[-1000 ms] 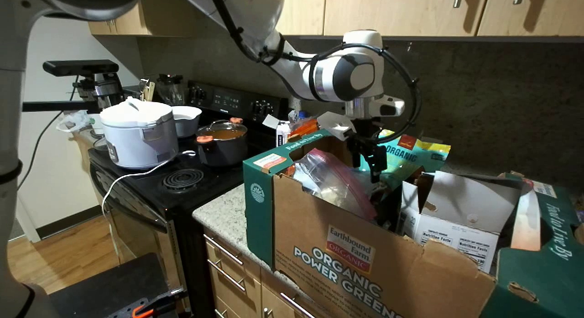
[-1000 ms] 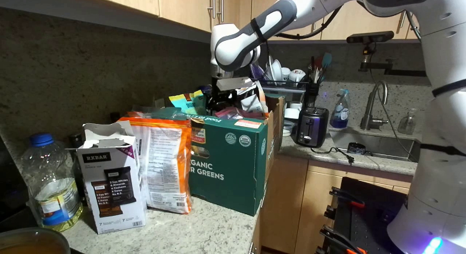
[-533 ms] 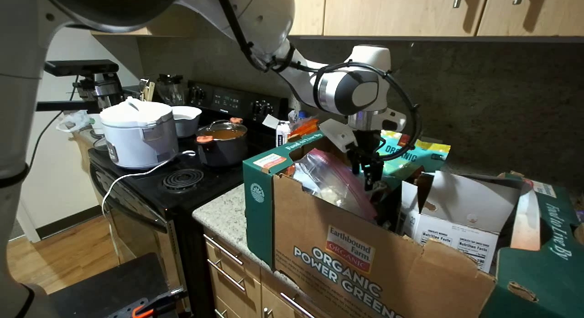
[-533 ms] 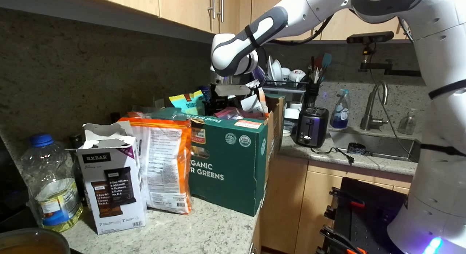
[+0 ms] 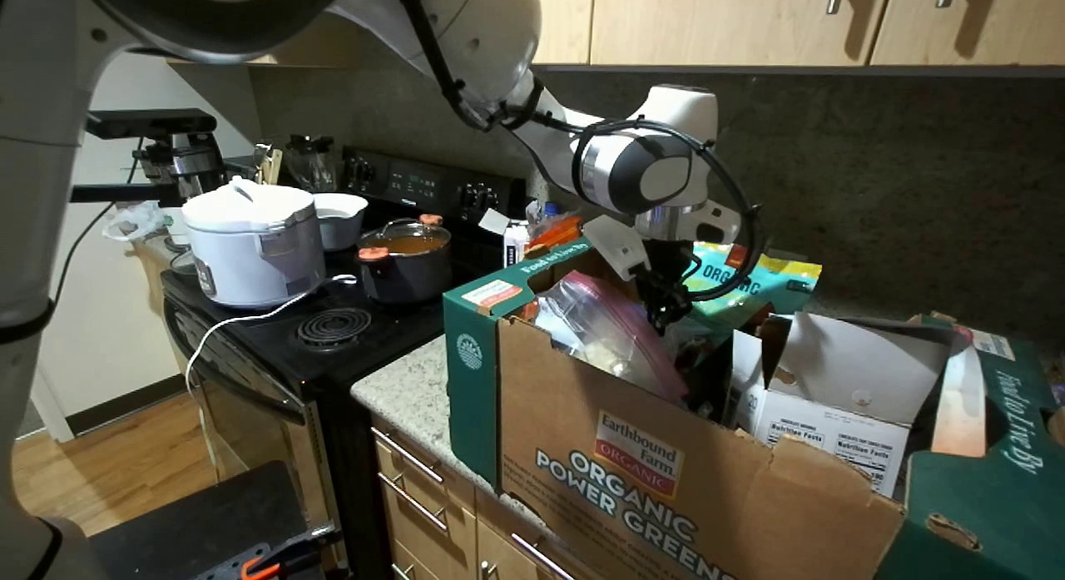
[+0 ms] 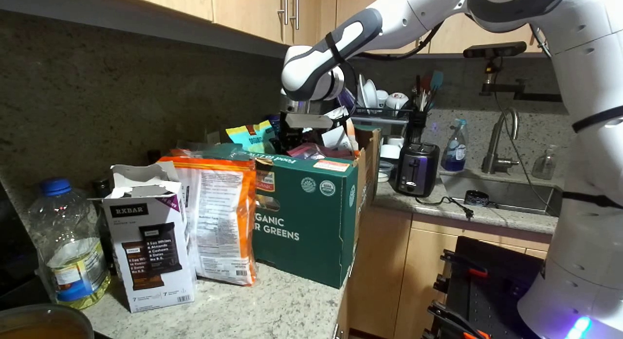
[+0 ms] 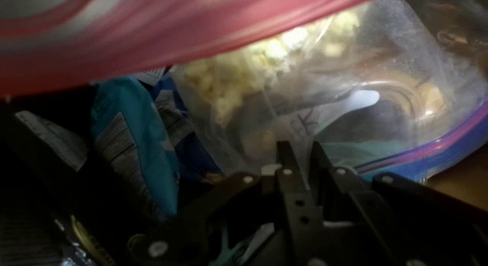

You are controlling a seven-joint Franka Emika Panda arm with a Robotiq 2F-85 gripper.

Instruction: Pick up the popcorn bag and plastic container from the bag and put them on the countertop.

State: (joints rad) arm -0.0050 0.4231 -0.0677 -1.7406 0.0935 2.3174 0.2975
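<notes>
Popcorn bag [image 7: 322,81]: inside the box, straight ahead of my fingertips in the wrist view; clear plastic, pale yellow pieces in its upper part, dark lettering lower down, a pink and blue edge at its lower right.
Jaws: my gripper [image 7: 300,145] has its two fingers near each other, with clear plastic showing in the narrow gap; whether I have a grip on it I cannot tell.
Pink band [image 7: 152,33]: blurred and close to my camera, crossing the top of the wrist view.
Pink-sealed bag [image 5: 603,334]: in an exterior view, just beside my fingers, clear with pale contents; whether it is the popcorn bag or a neighbour I cannot tell.
Box [image 5: 574,413]: brown and green cardboard, standing on the countertop [image 5: 412,393]; I reach down into its open top.
Teal and yellow pouch [image 5: 753,280]: behind me in that exterior view, at the box's far side.
White carton [image 5: 836,430]: in the box, flaps raised, apart from my fingers.
Countertop outside the box: in an exterior view, an orange-edged bag [image 6: 216,222], an RXBAR carton [image 6: 148,261] and a blue-capped bottle [image 6: 73,261], all upright.
Stovetop [image 5: 395,330]: a white cooker [image 5: 250,247] and a dark pot [image 5: 405,272] upon it.
</notes>
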